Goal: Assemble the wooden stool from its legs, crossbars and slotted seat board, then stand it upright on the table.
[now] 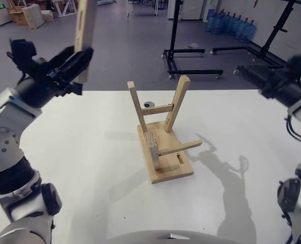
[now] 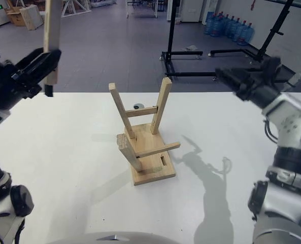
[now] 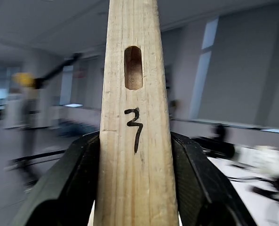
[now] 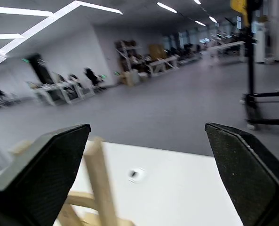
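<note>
Left eye view, left claw: in the upper left of the frame, the left claw (image 1: 79, 63) is clamped on a loose leg (image 1: 85, 28). The leg stands close to upright and runs out past the top edge.
Left eye view, stool: dead centre, the half-built stool (image 1: 158, 137) sits upside down on the white counter (image 1: 74, 152) with its seat board (image 1: 171, 170) flat. It is well apart from both claws, lower in the frame and to the right of the held leg.
Left eye view, stool parts: two legs lean up from the far end of the board, tied together by a crossbar (image 1: 158, 109). A third leg stands at the near end with a second bar poking out to the right.
Right eye view, right claw: in the upper right of the frame, the right claw (image 2: 229, 77) hangs over the counter's far edge. It points up and left, out past the counter and carries nothing.
Left wrist view, leg: the loose leg runs lengthwise between the claw's halves, showing a slot (image 3: 133, 67) with a hand-drawn mark beneath it.
Left wrist view, grip: black fingers (image 3: 68, 188) press against both flanks of the wood.
Right wrist view, right claw: spread wide, with the gap between its pads (image 4: 45, 174) bare.
Right wrist view, stool: a leg and a bar of the stool peek in just beside one pad, with the white counter beyond.
</note>
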You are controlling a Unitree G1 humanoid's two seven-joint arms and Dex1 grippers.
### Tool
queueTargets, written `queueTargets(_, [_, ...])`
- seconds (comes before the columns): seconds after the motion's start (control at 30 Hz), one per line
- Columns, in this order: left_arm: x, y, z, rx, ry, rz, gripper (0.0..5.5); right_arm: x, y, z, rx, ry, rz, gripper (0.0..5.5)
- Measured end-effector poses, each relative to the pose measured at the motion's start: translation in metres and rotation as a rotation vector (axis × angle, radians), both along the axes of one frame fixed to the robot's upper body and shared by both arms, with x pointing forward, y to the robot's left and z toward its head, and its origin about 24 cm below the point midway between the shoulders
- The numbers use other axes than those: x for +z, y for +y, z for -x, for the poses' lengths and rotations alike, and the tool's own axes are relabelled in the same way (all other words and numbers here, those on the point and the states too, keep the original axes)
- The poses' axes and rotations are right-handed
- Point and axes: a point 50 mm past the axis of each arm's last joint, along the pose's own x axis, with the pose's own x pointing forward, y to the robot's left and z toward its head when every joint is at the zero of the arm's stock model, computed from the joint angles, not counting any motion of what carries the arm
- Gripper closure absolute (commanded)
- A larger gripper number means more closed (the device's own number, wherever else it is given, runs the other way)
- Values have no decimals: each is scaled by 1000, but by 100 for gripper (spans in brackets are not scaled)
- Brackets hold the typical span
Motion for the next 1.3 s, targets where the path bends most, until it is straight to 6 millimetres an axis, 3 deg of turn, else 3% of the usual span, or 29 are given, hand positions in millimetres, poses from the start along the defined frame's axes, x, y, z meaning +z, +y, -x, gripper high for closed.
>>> queueTargets(0.07, [-12, -29, 2, -195, 31, -22, 343, 28, 48, 12, 311, -83, -130, 100])
queueTargets(0.13, [-25, -46, 2, -291, 81, -42, 343, 35, 81, 25, 508, -105, -169, 100])
queueTargets(0.23, [-34, -62, 4, -376, 110, -83, 343, 34, 105, 45, 662, -106, -207, 100])
queueTargets(0.37, [-37, -66, 3, -392, 116, -81, 343, 18, 116, 52, 699, -15, -250, 100])
queueTargets(0.73, [-42, -78, 7, -448, 132, -86, 343, 14, 140, 42, 658, 40, -341, 100])
queueTargets(1.13, [-47, -80, 7, -441, 133, -89, 343, 18, 142, 44, 659, 35, -384, 323])
queueTargets(1.3, [-48, -81, 7, -442, 124, -94, 343, 18, 141, 45, 649, 31, -376, 324])
